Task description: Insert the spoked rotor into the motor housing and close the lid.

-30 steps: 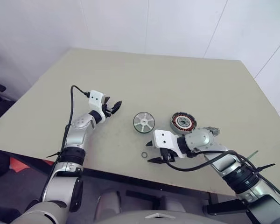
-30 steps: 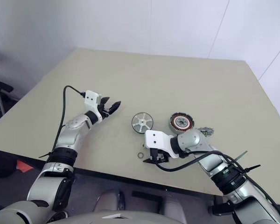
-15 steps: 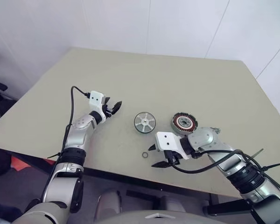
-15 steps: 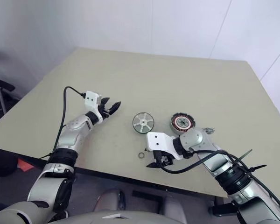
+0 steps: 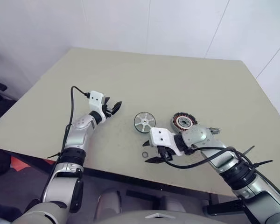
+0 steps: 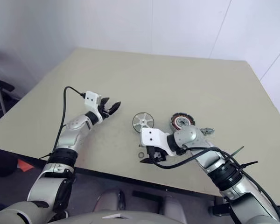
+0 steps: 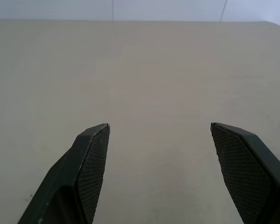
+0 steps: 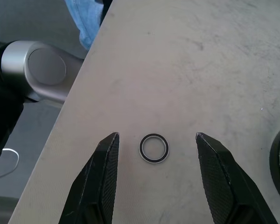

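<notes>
A: What lies nearest the front edge of the table (image 5: 186,79)?

B: A small ring (image 5: 144,155), flat on the tabletop close to that edge. The right gripper (image 5: 150,152) hangs just beside it, tipped downward and pointing toward the left. In the right wrist view the ring (image 8: 154,148) sits in the gap between the two black fingers (image 8: 105,172), touching neither.

A: So that gripper has nothing in it?

B: Nothing. Its jaws stand apart with only the ring on the table between them. The right forearm comes in from the near right, wrist bent so the white block behind the fingers faces up.

A: And the spoked rotor?

B: The spoked rotor (image 5: 144,122) lies flat a little farther in, beyond the ring and the right gripper, its pale spokes facing up. It is apart from both grippers.

A: Where is the motor housing?

B: The motor housing (image 5: 183,122) sits just to the right of the rotor, near it but not touching, copper windings showing in a ring around its centre. The right arm's wrist partly covers its near side. A small metallic part (image 5: 213,131) lies to the housing's right; I cannot tell what it is.

A: The other arm?

B: The left gripper (image 5: 114,108) is held to the left of the rotor, well apart from it, pointing roughly level toward the right and far side. In the left wrist view its fingers (image 7: 91,158) are spread wide over bare tabletop, holding nothing.
</notes>
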Robot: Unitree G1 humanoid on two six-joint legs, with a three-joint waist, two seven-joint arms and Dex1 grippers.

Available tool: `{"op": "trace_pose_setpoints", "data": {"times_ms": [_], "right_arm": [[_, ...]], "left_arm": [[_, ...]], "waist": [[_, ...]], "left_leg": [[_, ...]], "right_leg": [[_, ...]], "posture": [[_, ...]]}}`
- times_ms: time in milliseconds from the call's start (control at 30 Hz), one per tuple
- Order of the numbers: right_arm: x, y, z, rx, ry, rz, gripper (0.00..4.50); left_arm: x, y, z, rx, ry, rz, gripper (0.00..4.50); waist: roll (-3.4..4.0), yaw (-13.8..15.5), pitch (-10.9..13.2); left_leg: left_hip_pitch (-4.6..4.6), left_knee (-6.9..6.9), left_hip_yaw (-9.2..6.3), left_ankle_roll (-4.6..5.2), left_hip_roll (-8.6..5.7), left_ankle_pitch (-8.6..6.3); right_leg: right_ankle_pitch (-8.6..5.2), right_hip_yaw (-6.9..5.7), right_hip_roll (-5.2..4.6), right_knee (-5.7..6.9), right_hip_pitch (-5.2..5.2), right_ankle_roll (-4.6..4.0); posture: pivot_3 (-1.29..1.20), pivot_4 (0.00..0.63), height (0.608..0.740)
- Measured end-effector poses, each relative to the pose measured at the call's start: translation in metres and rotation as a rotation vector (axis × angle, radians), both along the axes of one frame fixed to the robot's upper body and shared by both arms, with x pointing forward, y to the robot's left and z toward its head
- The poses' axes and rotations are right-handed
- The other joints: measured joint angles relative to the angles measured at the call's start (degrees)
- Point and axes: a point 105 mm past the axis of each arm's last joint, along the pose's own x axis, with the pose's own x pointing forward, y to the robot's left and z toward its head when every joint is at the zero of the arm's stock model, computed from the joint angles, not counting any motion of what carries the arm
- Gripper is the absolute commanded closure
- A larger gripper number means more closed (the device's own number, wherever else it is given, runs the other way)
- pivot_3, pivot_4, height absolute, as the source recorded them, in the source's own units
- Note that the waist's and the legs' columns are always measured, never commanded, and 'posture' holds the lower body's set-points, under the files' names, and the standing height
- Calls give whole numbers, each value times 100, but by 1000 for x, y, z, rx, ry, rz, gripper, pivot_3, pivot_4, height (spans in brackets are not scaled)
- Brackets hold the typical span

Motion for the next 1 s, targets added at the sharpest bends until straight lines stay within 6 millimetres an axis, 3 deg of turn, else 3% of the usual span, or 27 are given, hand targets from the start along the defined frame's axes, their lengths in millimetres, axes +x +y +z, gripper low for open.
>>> {"op": "trace_pose_setpoints", "data": {"times_ms": [433, 533, 633, 900, 1000], "right_arm": [[-3, 1, -10, -21, 46, 9, 1571], [-4, 0, -12, -24, 56, 9, 2141], [-3, -1, -12, -24, 57, 9, 3098], [-2, -1, -13, -20, 45, 16, 3098], [-2, -1, -13, -18, 42, 19, 3670]], "left_arm": [[-1, 2, -2, 3, 5, 12, 808], [-1, 2, -2, 3, 5, 12, 808], [-1, 2, -2, 3, 5, 13, 808], [-1, 3, -2, 5, 4, 13, 808], [-1, 3, -2, 6, 3, 13, 808]], "waist": [[0, 0, 0], [0, 0, 0], [0, 0, 0], [0, 0, 0], [0, 0, 0]], "left_leg": [[-2, -1, 0, 0, 0, 0], [-2, -1, 0, 0, 0, 0], [-1, -1, 0, 0, 0, 0], [-1, -1, 0, 0, 0, 0], [-1, -1, 0, 0, 0, 0]], "right_leg": [[0, 0, 0, 0, -1, 0], [0, 0, 0, -1, -2, 0], [0, 0, 0, -1, -1, 0], [0, 0, 0, -1, -1, 0], [0, 0, 0, -1, -1, 0]], "posture": [[0, 0, 740], [0, 0, 740], [0, 0, 740], [0, 0, 740], [0, 0, 740]]}}
